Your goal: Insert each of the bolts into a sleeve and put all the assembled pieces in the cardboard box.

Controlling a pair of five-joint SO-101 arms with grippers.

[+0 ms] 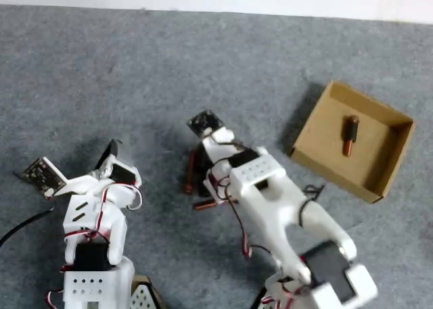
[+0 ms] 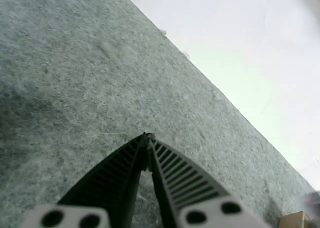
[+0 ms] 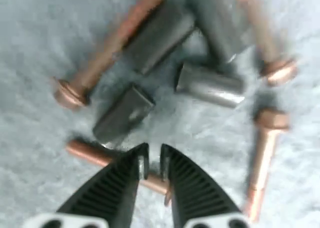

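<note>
Directly below the right claw (image 3: 152, 157), which is held slightly apart, a copper bolt (image 3: 88, 153) is laid on the mat (image 3: 30, 193), its length crossing both fingertips; the left claw (image 2: 148, 139), pressed together, is kept well apart.

Glossy coppery metal bolts (image 3: 263, 158), dull grey sleeves (image 3: 210, 84) (also metal), rough felt tabletop (image 1: 135, 72).

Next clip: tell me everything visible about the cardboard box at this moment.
The cardboard box is a shallow, open-topped tray of plain brown cardboard with low upright walls and a roughly square shape. It sits flat on the grey, felt-like table, turned at an angle, toward the right of the high view. One assembled piece lies on its floor near the middle: a dark sleeve with a copper-coloured bolt end showing. Nothing else touches the box.
</note>
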